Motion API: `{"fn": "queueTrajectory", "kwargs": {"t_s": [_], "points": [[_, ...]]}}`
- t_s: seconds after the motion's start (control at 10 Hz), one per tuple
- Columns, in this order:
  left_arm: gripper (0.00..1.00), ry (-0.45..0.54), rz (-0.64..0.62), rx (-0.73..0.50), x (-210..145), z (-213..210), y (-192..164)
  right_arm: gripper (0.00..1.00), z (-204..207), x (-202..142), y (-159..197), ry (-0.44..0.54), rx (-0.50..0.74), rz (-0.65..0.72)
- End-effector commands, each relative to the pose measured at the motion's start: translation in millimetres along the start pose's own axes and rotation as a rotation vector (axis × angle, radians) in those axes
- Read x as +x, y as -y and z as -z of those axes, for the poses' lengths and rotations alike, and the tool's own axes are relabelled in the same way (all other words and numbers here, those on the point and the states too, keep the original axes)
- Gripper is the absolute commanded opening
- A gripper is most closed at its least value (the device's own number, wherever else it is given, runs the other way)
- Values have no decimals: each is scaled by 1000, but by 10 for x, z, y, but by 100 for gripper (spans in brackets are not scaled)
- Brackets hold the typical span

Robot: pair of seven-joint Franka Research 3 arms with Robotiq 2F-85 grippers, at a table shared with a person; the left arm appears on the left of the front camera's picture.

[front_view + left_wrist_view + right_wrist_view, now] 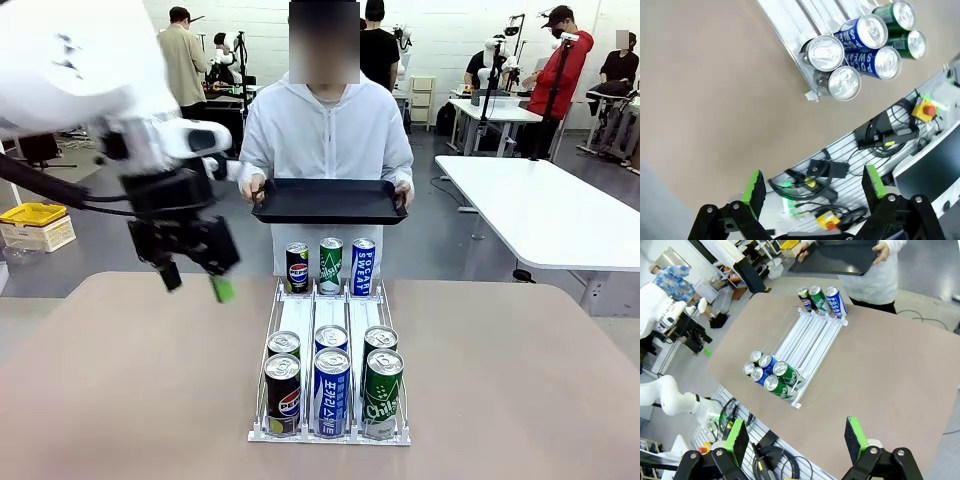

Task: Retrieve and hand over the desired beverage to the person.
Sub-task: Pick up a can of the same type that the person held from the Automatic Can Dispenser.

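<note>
Nine beverage cans (331, 338) stand untouched in a white three-lane rack (330, 312) at the middle of the table (120, 380). At the rack's 12 o'clock end are a Pepsi can (297, 268), a green Chilsung can (331, 265) and a Pocari Sweat can (363, 266). At its 6 o'clock end, two rows of three carry the same brands, the front row (331, 392) nearest the robot.

At 12 o'clock from the rack, the person (325, 130) in a white hooded jacket waits at the far edge. Both hands hold an empty black tray (328, 200) level, just beyond the far cans.

The left gripper (196, 282) hangs in the air at about 10 o'clock from the rack, well apart from every can. Its green-padded jaws are spread wide and hold nothing; its wrist camera looks down on the near cans.

The right gripper (796, 436) is likewise wide open and empty. It is poised high over the robot's edge of the table, with the whole rack at 12 o'clock in its own view.

The job appears to be at its very start: no can is lifted and nothing lies on the tray. Nothing in the pictures tells which drink is wanted. Choosing a can, closing on it, lifting it from its lane and carrying it to the tray are all left to do.
</note>
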State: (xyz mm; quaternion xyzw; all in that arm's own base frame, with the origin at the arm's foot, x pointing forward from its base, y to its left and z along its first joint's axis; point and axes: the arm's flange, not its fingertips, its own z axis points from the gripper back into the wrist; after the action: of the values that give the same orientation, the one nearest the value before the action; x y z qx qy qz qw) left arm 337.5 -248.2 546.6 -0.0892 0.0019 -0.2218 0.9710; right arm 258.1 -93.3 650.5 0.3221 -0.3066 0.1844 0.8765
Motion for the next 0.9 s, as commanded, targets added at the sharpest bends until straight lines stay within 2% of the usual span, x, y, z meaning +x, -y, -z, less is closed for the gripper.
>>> {"fn": "queueTrajectory", "kwargs": {"t_s": [0.0, 0.2, 0.3, 0.8], "points": [[100, 45, -161, 55, 169, -17, 211, 100, 8, 15, 12, 5, 21, -10], [100, 85, -224, 108, 242, 197, 280, 100, 8, 15, 12, 5, 21, -10], [100, 40, -152, 33, 135, 103, 275, 100, 8, 15, 12, 5, 21, -10], [100, 40, -152, 33, 135, 103, 275, 100, 8, 15, 12, 5, 21, -10]]}}
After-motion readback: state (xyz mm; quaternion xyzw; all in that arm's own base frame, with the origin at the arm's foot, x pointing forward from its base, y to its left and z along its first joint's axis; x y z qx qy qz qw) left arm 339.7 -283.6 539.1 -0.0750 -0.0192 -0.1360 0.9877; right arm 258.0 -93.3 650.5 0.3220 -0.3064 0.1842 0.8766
